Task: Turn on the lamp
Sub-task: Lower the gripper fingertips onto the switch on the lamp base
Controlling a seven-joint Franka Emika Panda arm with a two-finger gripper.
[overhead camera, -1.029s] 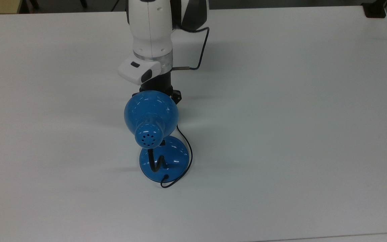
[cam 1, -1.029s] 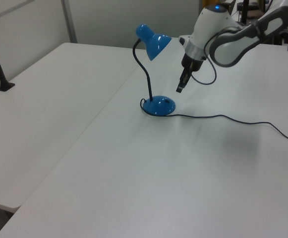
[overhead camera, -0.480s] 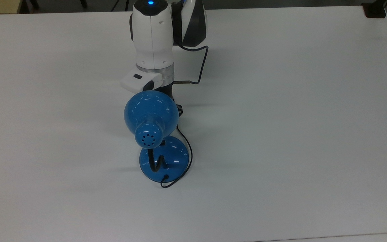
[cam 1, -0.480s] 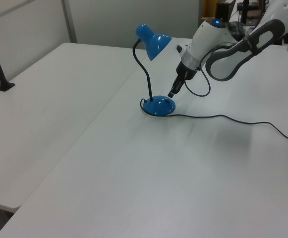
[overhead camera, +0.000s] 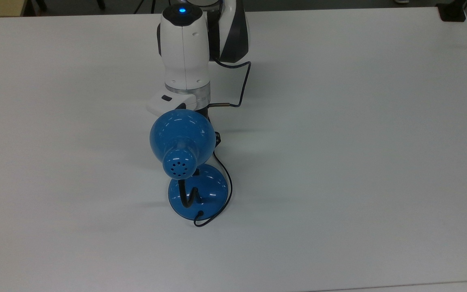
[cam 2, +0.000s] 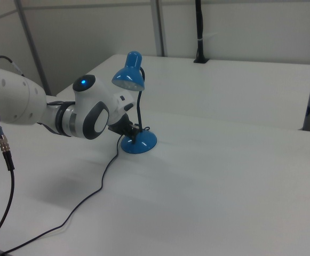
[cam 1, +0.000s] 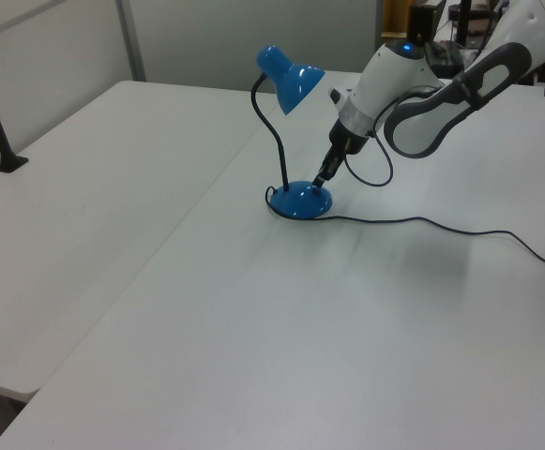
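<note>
Gripper [cam 1: 321, 179] tip down at the base's rim — finger state unreadable | one lamp [overhead camera: 183, 140], blue, upright mid-table [overhead camera: 339, 162] — unlit | no readable writing | one cord [cam 1: 422, 222]

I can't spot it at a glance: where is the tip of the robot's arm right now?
In the left view, the gripper reaches down to the right edge of the lamp base, low beneath the shade, on the white table.
</note>
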